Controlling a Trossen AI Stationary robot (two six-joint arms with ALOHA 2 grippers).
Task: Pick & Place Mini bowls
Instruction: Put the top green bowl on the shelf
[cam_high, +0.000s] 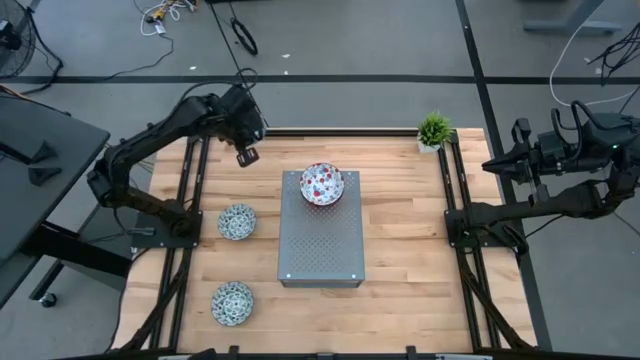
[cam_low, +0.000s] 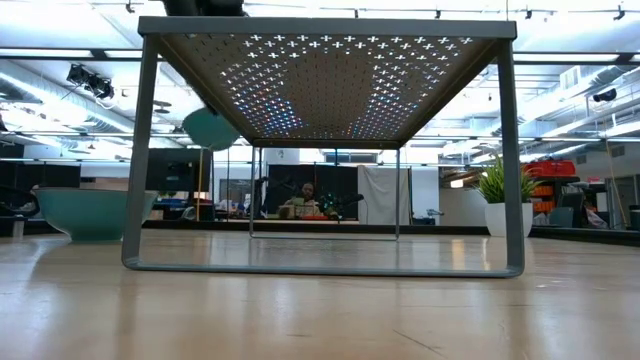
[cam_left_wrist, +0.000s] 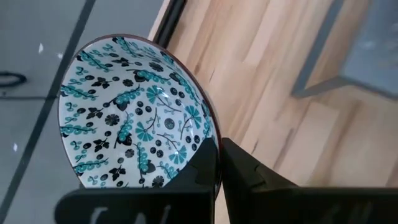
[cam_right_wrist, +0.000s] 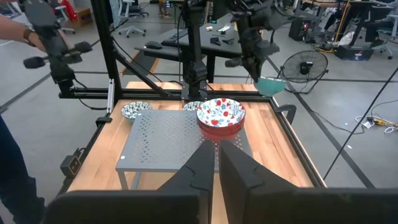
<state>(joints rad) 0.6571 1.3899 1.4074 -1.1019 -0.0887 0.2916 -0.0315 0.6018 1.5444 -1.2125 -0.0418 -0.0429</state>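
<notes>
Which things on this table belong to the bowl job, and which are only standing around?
Belong to the job:
- red-speckled bowls, stacked on the grey box
- two blue-green bowls on the wood
- blue-green bowl, pinched at its rim by the left gripper

Just standing around:
- potted plant
- right gripper, shut, holding nothing, off to the side

The grey box stands mid-desk, a stack of red-speckled bowls filling its far end; the rest of its perforated top is bare. Left of it, two blue-green bowls narrow the passage. The desk right of the box lies open up to the potted plant, seemingly clear of the corner rail.
</notes>
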